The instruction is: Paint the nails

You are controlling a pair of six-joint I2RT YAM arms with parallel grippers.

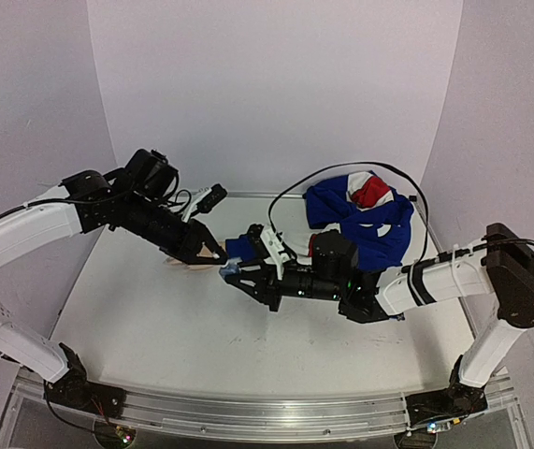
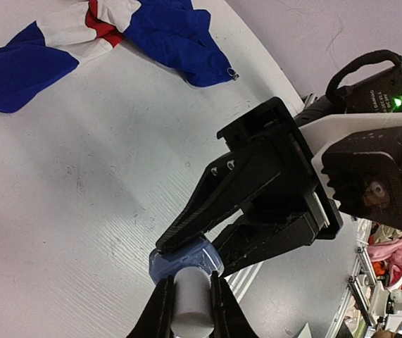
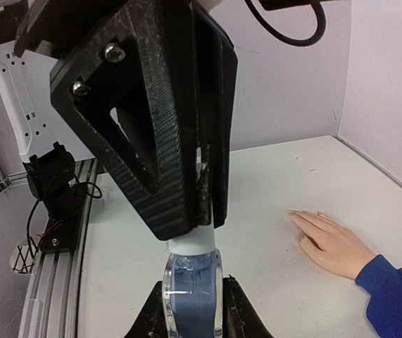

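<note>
A small bottle (image 2: 201,255) of blue liquid is held between the two claws over a white surface (image 3: 271,183). Its body is clamped between the fingers of the right claw (image 3: 195,299), and its white cap (image 3: 192,244) is pinched from the opposite end by the left claw (image 2: 190,292) — both claws are closed tight on what they grip. Nearby, a pale mannequin hand (image 3: 333,241) is laid flat on the surface, with a blue sleeve cuff (image 3: 398,299) at its wrist. The nails (image 3: 300,215) at its fingertips point away from the cuff — they are too small to be made out clearly. A blue, white and red cloth (image 1: 360,215) is heaped farther back.
</note>
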